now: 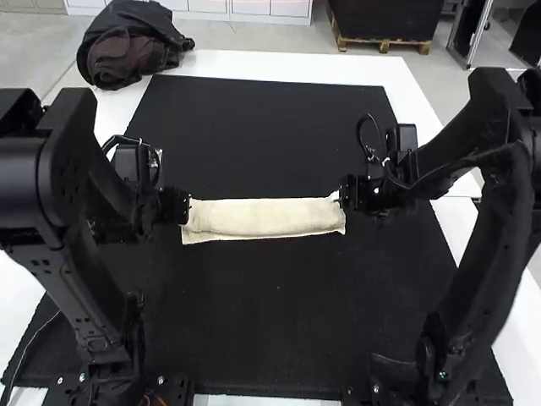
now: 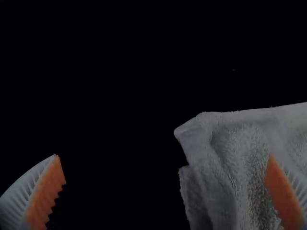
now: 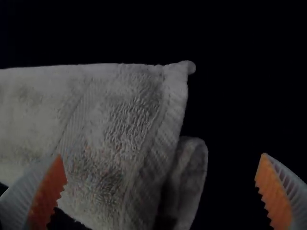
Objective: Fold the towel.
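Left arm (image 1: pixel 51 186) and right arm (image 1: pixel 486 186) flank the high view, above a black mat (image 1: pixel 262 321).
Mid-frame lies the towel (image 1: pixel 266 217), a narrow strip folded in layers, with the left gripper (image 2: pixel 163 155) and right gripper (image 3: pixel 161 155) at its two ends, each spread wide and gripping nothing; in such dim wrist views, fingertip contact is hard to judge. Lengthwise folding looks done; halving the strip seems next, which calls for pinching all layers at one end and carrying them across.
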`<state>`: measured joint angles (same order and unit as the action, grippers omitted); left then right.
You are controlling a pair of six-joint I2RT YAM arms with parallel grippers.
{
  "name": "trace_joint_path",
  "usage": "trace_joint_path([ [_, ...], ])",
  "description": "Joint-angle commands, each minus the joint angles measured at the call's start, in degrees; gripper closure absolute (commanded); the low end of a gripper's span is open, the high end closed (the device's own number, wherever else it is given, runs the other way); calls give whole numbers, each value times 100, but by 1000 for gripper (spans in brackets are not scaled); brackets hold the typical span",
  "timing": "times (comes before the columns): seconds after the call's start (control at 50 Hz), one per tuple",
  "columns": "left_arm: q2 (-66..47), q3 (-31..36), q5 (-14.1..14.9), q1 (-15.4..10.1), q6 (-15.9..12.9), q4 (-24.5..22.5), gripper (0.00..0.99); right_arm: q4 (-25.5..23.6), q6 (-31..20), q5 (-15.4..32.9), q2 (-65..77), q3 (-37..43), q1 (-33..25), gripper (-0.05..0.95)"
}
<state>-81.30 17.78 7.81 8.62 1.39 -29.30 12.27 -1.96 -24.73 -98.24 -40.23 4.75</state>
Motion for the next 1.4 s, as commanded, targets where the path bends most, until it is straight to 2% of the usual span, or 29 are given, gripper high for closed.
trace_joint_path([
  [0.0, 140, 235, 89, 43, 63, 65, 28, -14, 20, -128, -196, -99, -36, -3],
  [0.48, 272, 323, 98, 43, 72, 188, 28, 12, 29, -85, -398, -47, 272, -3],
  [0.92, 387, 305, 98, 43, 72, 276, 28, 47, 29, -23, -512, 24, 324, -2],
  [1.06, 395, 296, 98, 43, 72, 284, 28, 47, 20, -23, -627, 33, 351, 51],
  [1.14, 395, 296, 98, 43, 72, 284, 30, 38, 2, -23, -662, 41, 386, 120],
  [1.2, 395, 296, 98, 43, 72, 284, 30, 65, 55, -32, -662, 68, 430, 231],
  [1.28, 395, 296, 98, 43, 81, 293, 30, 109, 125, -85, -758, 76, 483, 433],
  [1.36, 395, 296, 98, 43, 116, 302, 30, 109, 20, -164, -864, 85, 500, 800],
  [1.38, 395, 305, 98, 43, 116, 302, 30, 126, -7, -260, -908, 94, 500, 928],
])
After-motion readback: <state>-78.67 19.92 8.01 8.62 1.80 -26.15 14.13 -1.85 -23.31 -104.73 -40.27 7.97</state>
